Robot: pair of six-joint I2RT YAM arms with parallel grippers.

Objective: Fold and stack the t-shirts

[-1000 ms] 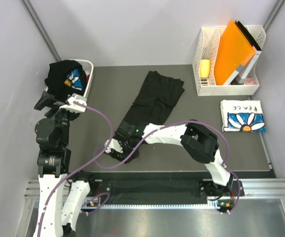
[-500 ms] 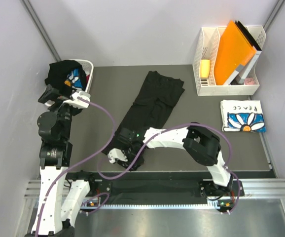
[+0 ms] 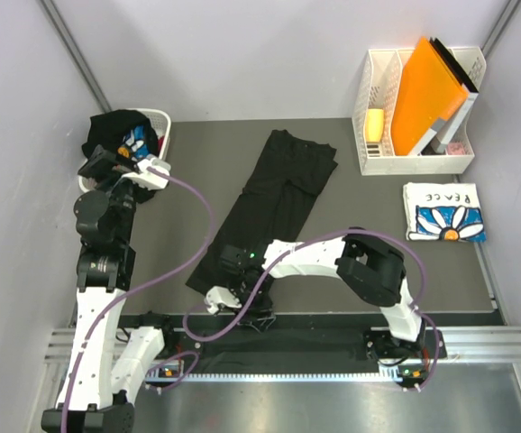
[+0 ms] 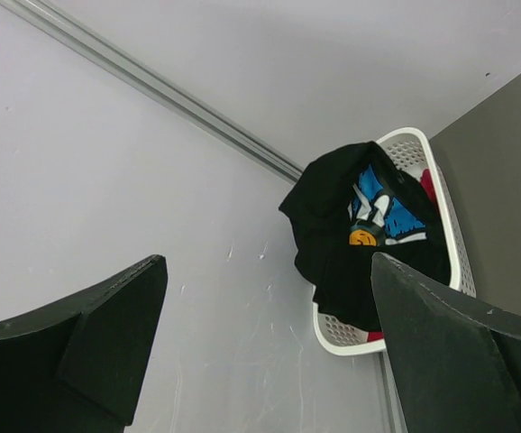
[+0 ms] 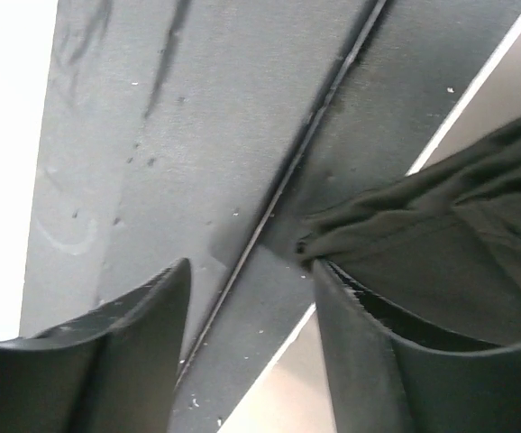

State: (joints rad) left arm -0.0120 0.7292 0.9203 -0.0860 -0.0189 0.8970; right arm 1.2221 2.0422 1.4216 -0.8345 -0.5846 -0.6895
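Note:
A long black t-shirt (image 3: 274, 203) lies folded in a narrow strip slanting from the table's back middle to its front edge. My right gripper (image 3: 229, 299) sits at the strip's near end, open, with nothing between the jaws. In the right wrist view the gripper (image 5: 251, 266) has the cloth's hem (image 5: 441, 262) lying against the outer side of one finger. Another black t-shirt (image 3: 121, 137) with a blue print hangs out of the white basket (image 3: 161, 135). My left gripper (image 3: 98, 167) is raised beside it, open and empty (image 4: 268, 271). A folded white daisy t-shirt (image 3: 443, 213) lies at the right.
A white file organizer (image 3: 414, 149) holding an orange folder (image 3: 427, 90) stands at the back right. The table's front edge and a metal rail (image 5: 333, 81) run right under my right gripper. The left wall is close behind the basket rim (image 4: 333, 336).
My right gripper drew the black t-shirt's near end toward the front edge, then opened and let it go. My left arm shifted slightly toward the basket, staying open.

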